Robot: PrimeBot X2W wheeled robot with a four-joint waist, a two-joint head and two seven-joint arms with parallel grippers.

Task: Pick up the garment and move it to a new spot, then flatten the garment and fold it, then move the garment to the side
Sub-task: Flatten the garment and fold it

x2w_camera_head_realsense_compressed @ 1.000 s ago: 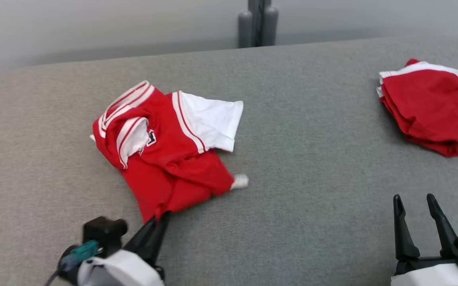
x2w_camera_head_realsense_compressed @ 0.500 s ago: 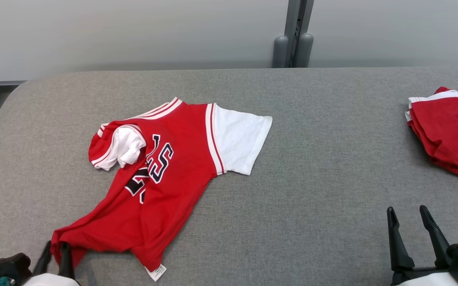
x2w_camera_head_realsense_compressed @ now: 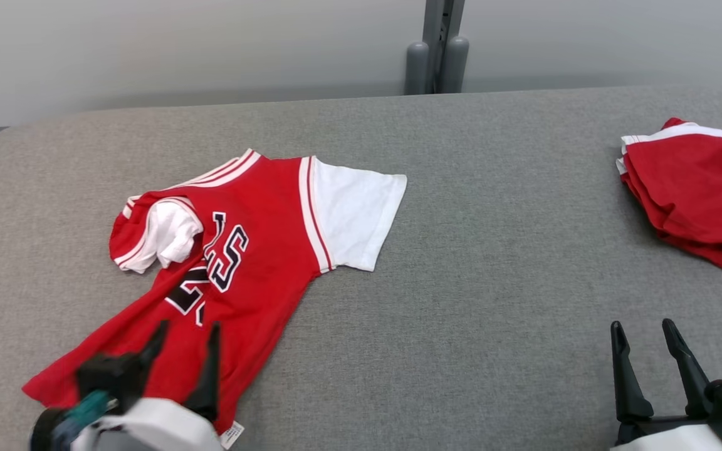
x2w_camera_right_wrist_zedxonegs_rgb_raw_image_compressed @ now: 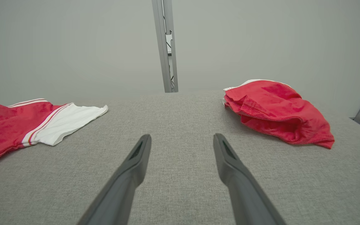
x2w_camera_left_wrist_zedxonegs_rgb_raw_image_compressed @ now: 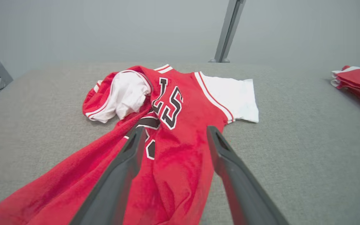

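The open left pincer [x2w_camera_head_realsense_compressed: 187,341] hovered over the jersey's [x2w_camera_head_realsense_compressed: 261,250] hem. The jersey stretched diagonally toward the table's [x2w_camera_head_realsense_compressed: 492,282] far edge, and the open right pincer [x2w_camera_head_realsense_compressed: 646,335] sat well apart.

Dark two-fingered left gripper [x2w_camera_head_realsense_compressed: 187,329] at lower left, fingers spread, angled up-right, matching right gripper [x2w_camera_head_realsense_compressed: 642,326] at lower right, likewise spread, pointing up

I see a grey fabric-covered table [x2w_camera_head_realsense_compressed: 492,294] with rounded corners. At its left lies a red jersey with white sleeves [x2w_camera_head_realsense_compressed: 261,250], partly spread; at the far right, a folded red garment [x2w_camera_head_realsense_compressed: 693,188].
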